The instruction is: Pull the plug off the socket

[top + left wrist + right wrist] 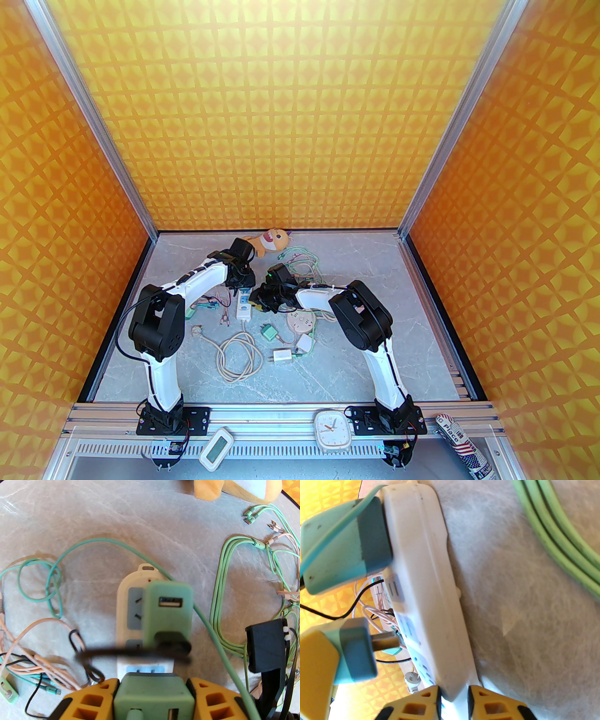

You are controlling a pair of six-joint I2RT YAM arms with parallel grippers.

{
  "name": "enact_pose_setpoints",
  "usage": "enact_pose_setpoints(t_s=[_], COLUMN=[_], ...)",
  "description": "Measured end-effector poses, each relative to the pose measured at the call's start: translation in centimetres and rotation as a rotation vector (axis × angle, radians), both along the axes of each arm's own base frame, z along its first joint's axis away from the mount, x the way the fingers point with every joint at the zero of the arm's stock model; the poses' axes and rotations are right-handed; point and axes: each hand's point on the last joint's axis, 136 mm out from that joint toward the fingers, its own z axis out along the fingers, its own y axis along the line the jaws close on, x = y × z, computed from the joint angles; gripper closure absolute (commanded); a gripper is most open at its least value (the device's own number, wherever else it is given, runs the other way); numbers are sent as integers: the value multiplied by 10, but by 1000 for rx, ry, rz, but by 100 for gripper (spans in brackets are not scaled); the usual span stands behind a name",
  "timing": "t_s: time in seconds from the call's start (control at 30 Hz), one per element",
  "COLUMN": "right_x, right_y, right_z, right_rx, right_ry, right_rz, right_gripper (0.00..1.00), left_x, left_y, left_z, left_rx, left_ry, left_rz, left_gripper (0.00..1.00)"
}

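Green square plastic plug (152, 696): we grip it in the left hand (153, 687), prongs (385, 641) just off the white plastic power strip (431, 573) toward the worktop's (356, 267) left edge, which the right hand (453, 692) clamps.

overhead plus close wrists (strip (243, 305) shared)

White-and-black left arm (201, 276) and right arm (318, 297) arch inward, wrists low. The left yellow-fingered gripper (153, 684) pinches the green square plug (152, 698), and the right yellow-fingered gripper (453, 700) clamps the white plastic power strip (426, 573).
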Motion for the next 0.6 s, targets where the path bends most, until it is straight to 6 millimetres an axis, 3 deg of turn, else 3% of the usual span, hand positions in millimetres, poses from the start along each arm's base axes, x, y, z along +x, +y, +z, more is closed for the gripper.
enact_pose_setpoints(t_s=[0.27, 0.43, 0.6], right_x=[1, 1, 1], right_y=[0, -1, -1], right_z=[1, 1, 1], right_rx=[-12, -20, -21], right_ry=[-4, -5, -6], right_rz=[3, 5, 5], right_gripper=[74, 74, 74], left_x=[5, 13, 20], left_y=[35, 82, 135], left_z=[47, 67, 68], left_rx=[9, 21, 47], left_ry=[-73, -112, -112], left_rz=[34, 107, 195], left_gripper=[73, 72, 72])
